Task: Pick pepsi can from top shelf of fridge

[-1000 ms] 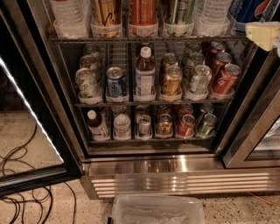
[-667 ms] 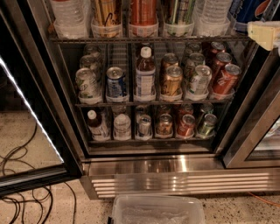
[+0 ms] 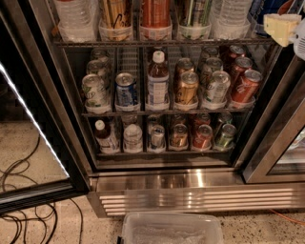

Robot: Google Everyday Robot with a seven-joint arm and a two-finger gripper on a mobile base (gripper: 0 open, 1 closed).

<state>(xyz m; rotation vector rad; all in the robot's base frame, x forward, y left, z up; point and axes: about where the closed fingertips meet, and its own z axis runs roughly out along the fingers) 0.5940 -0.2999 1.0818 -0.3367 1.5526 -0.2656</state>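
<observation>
The fridge stands open with three wire racks of drinks. The top shelf runs across the top of the view and holds clear bottles and tall cans cut off by the frame edge. At its far right a deep-blue can, apparently the pepsi can, shows only in part at the frame's top edge. My gripper, a cream-coloured piece with a white part beside it, hangs at the top right, just in front of and below that blue can. A paler blue-and-silver can stands on the middle rack.
The glass door is swung open at the left with a lit edge strip. The steel frame of a second door stands at the right. A slatted grille runs along the base. A clear plastic bin sits on the floor in front, with cables at the left.
My gripper has moved a little up and to the left at the top right corner. Nothing in the fridge has moved.
</observation>
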